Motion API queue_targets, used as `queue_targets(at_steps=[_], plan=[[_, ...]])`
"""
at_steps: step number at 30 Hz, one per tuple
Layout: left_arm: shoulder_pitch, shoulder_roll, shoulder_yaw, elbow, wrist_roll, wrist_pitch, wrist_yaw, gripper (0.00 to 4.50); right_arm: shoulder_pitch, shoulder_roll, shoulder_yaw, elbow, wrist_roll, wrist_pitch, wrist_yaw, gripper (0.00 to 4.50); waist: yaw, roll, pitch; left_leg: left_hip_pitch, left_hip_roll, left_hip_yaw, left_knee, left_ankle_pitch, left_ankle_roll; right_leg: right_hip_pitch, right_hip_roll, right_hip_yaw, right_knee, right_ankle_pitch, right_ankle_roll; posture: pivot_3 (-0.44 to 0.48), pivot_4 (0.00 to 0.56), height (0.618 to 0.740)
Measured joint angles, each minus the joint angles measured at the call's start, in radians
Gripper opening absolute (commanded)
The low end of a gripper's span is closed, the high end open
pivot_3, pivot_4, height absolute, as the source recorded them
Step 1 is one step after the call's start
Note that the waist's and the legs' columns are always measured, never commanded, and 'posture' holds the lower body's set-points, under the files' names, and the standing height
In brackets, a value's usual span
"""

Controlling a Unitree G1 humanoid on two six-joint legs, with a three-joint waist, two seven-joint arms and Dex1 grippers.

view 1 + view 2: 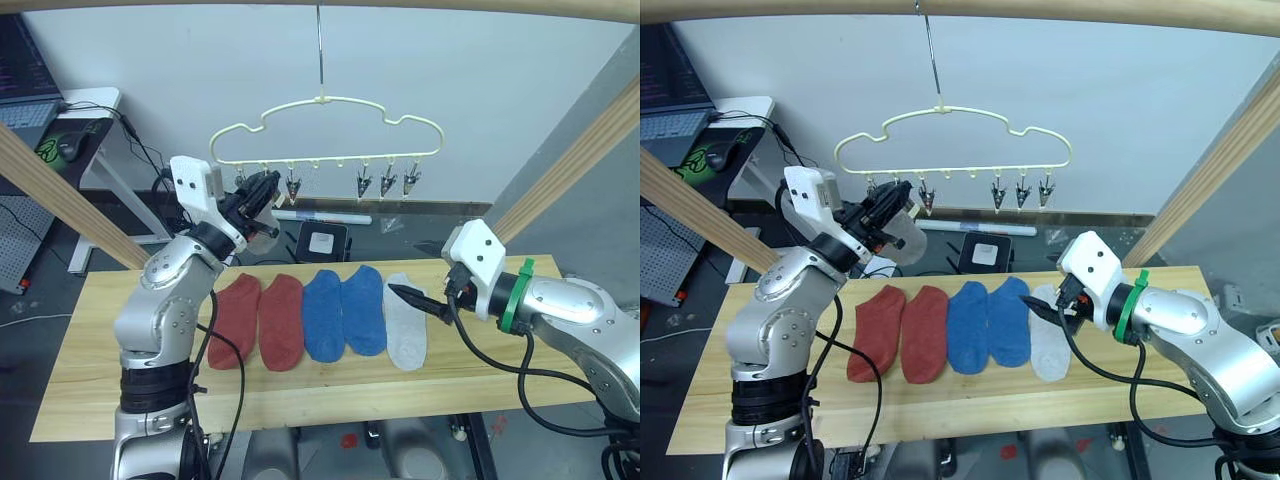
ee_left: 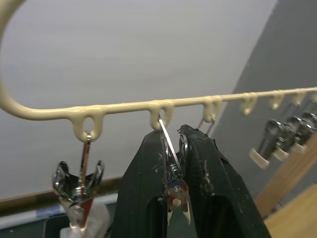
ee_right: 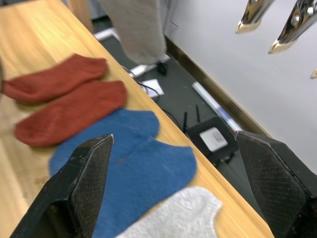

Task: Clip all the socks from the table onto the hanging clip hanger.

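- Bench [image 1: 300,395]: five socks lie side by side in a row. These are two rust-red socks [image 1: 258,318], two blue socks [image 1: 345,310], and one light grey sock [image 1: 405,332].
- Right gripper [image 1: 425,303]: high above the light grey sock at the row's 3 o'clock end, fingers spread wide, holding nothing.
- Left gripper [image 2: 174,183]: raised at 11 o'clock of the row, fingers narrowed on a metal clip [image 2: 176,191] of the clip hanger [image 1: 330,125].
- A second light grey sock [image 1: 902,240] hangs beside the left gripper under the hanger.
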Motion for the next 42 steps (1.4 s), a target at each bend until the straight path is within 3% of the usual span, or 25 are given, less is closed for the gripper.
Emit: queue_targets(at_steps=[17, 28, 38, 42], plan=[[-0.053, 0.092, 0.077, 0.034, -0.201, 0.182, -0.042, 0.25, 0.034, 0.097, 0.051, 0.112, -0.166, 0.015, -0.091, 4.14, 0.001, 0.0, 0.001, 0.0, 0.0, 0.0, 0.0, 0.0, 0.0, 0.0, 0.0, 0.001, 0.0, 0.0, 0.0, -0.182, 0.324, 0.735], [-0.019, 0.12, 0.075, -0.035, -0.218, 0.189, -0.038, 0.25, 0.082, 0.238, 0.083, 0.462, -0.326, -0.283, -0.1, 4.14, 0.004, 0.004, 0.024, 0.0, 0.0, 0.001, -0.001, 0.0, 0.0, -0.001, 0.0, 0.002, 0.0, 0.0, 0.0, -0.14, 0.38, 0.735], [0.01, 0.129, 0.076, -0.087, -0.247, 0.213, -0.016, 0.25, 0.033, 0.36, 0.073, 0.786, -0.382, -0.4, -0.097, 4.14, 0.009, 0.01, 0.057, 0.001, 0.0, 0.001, -0.001, 0.0, 0.0, -0.001, 0.0, 0.003, 0.0, 0.0, 0.0, -0.105, 0.411, 0.735], [0.012, 0.13, 0.076, -0.094, -0.258, 0.225, -0.008, 0.25, 0.018, 0.387, 0.039, 0.816, -0.375, -0.409, -0.084, 3.21, 0.011, 0.011, 0.059, 0.001, 0.0, 0.001, -0.002, 0.0, 0.0, -0.001, 0.0, 0.003, -0.001, 0.0, 0.0, -0.102, 0.411, 0.735]])
